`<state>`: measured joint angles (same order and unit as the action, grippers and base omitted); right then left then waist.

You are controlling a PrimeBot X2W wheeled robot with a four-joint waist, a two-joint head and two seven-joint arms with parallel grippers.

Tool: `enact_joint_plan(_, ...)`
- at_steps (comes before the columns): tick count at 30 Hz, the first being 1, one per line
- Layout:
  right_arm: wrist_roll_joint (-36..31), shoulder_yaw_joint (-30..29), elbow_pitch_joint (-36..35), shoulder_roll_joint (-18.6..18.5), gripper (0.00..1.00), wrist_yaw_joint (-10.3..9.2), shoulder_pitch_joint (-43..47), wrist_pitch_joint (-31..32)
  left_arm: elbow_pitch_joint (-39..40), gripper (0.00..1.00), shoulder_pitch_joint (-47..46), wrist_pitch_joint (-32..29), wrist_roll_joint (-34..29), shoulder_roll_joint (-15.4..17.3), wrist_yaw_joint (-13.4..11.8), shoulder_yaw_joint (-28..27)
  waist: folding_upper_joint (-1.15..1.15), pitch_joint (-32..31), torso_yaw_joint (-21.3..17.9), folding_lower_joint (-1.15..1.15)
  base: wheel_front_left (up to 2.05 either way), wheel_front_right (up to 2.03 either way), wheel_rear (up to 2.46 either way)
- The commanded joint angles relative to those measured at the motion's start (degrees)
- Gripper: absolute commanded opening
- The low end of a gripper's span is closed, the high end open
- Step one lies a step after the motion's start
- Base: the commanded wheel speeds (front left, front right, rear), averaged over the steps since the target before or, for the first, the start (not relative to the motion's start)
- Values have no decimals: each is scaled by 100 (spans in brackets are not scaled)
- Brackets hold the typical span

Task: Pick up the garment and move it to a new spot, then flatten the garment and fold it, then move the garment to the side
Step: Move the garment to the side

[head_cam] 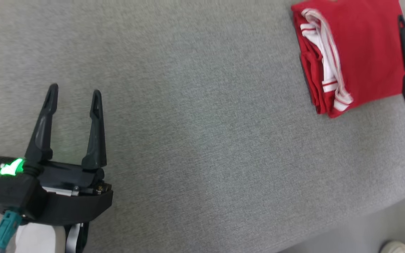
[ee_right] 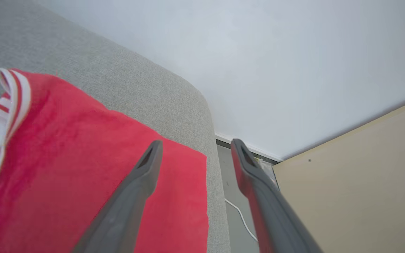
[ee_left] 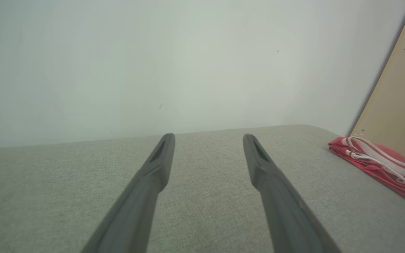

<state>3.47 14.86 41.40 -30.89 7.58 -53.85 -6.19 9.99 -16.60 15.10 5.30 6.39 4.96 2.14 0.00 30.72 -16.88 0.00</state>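
The garment is red with white striped trim and lies folded in a neat rectangle at the far right of the grey fabric surface; it also appears as the garment and the garment in the wrist views. My left gripper hovers open over bare fabric at the lower left, far from the garment, with nothing between its fingers. My right gripper is open above the garment's right edge; one dark finger lies over the red cloth in the head view.
The grey surface ends in a rounded edge at the lower right, with floor and a pale shoe beyond. A beige panel and a white cable stand past the surface's end, under a white wall.
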Motion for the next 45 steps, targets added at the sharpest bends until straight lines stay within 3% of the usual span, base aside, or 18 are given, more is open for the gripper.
enact_joint_plan(1, 116, -97, -58, 104, 100, -18, 168, -158, -68, 100, 125, 3, 24, -35, -47, -45, 0, -369, 261, 0, 0, 0, 0)
enact_joint_plan(7, 403, -224, -338, 360, 100, -17, 620, -442, -283, 100, 432, 4, 168, -145, -170, -204, 0, -948, 545, 0, 0, 0, 0)
enact_joint_plan(20, 1248, 106, -1218, 975, 100, -17, 2532, -643, -904, 100, 1481, 4, 322, -297, -343, -500, 0, -2533, 1107, 0, 0, 0, 0)
enact_joint_plan(25, 1385, -41, -1455, 1259, 100, -17, 3240, -706, -1123, 100, 1808, 3, 343, -322, -396, -547, 0, -3006, 1210, 0, 0, 0, 0)
enact_joint_plan(35, 1338, -451, -1897, 1964, 100, -17, 4257, -769, -1365, 100, 2317, 4, 445, -347, -582, -575, 0, -3451, 1277, 0, 0, 0, 0)
enact_joint_plan(45, 1122, -648, -2029, 2219, 100, -17, 4608, -692, -1483, 100, 2523, 4, 637, -350, -803, -372, 0, -3611, 1335, 0, 0, 0, 0)
